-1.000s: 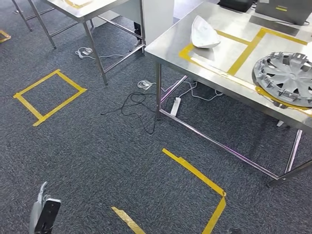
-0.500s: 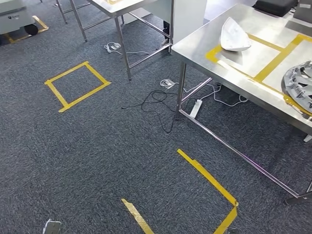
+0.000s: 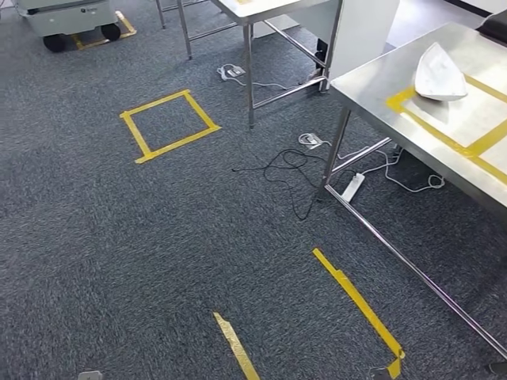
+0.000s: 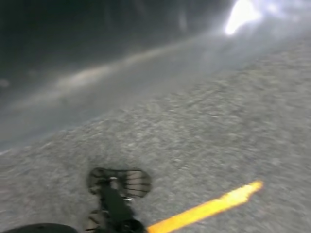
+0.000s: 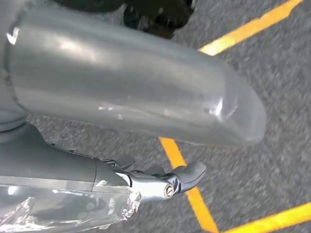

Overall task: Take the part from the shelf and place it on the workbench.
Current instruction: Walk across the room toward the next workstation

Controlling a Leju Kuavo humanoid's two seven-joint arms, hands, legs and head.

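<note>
A white curved shell part (image 3: 440, 73) lies on the steel workbench (image 3: 383, 87) at the right, on a yellow tape outline. A grey sliver of my left hand (image 3: 89, 374) peeks in at the bottom edge of the head view; its fingers are hidden. In the right wrist view my right hand (image 5: 146, 145) hangs over the carpet. Its thick grey thumb (image 5: 139, 92) and darker fingers (image 5: 183, 177) stretch out apart with nothing between them. Crinkled clear film wraps its wrist cover.
Dark carpet with yellow tape marks: a square (image 3: 169, 124) and corner strips (image 3: 359, 301). A second steel table (image 3: 263, 9) stands at the back, and a wheeled cart (image 3: 66, 16) at the far left. Cables and a power strip (image 3: 352, 186) lie by the workbench leg.
The camera has turned left, so the whole scene slid to the right. The hubcap on the workbench left the picture. The cart came into view. My left hand dropped almost out of frame.
</note>
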